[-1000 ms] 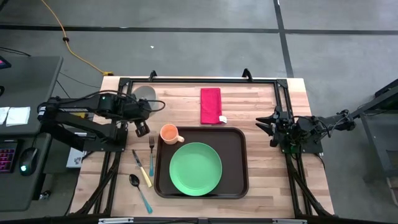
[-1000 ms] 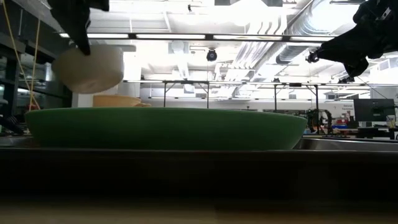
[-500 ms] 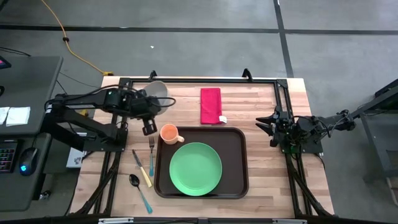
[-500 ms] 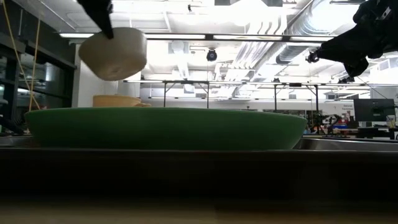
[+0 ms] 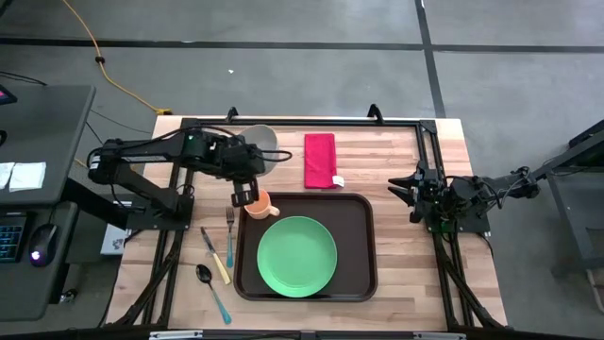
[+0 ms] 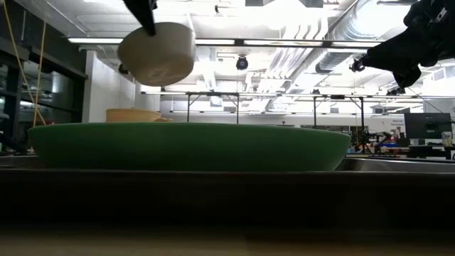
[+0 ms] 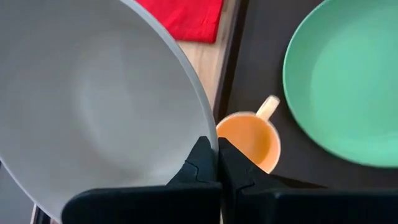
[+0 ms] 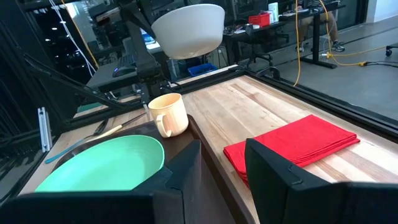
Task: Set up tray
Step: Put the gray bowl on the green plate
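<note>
A pale grey bowl (image 5: 261,143) hangs in the air over the table's far left part, with my left gripper (image 5: 251,162) shut on it. It also shows in the low view as bowl (image 6: 158,53). Below it, the dark brown tray (image 5: 360,210) carries a green plate (image 5: 296,256) and an orange mug (image 5: 257,202) in its far left corner. My right gripper (image 8: 221,168) waits open at the table's right edge, holding nothing. My left gripper pinches the bowl's rim (image 7: 207,132) between its two fingers, one finger (image 7: 198,163) inside the bowl and the other outside. The fingers slant down at the rim from the table's left. The bowl is lifted clear, opening up and a little tilted.
A folded red napkin (image 5: 320,160) lies on the wood beyond the tray. A fork (image 5: 229,236), a knife (image 5: 215,255) and a spoon (image 5: 212,288) lie left of the tray. A black frame (image 5: 302,122) runs along the table's far edge.
My left gripper has carried the bowl toward the table's right and upward, rolling a little as it went. The bowl stays clear of the table and now hangs just beyond the orange mug. The right arm has kept still.
</note>
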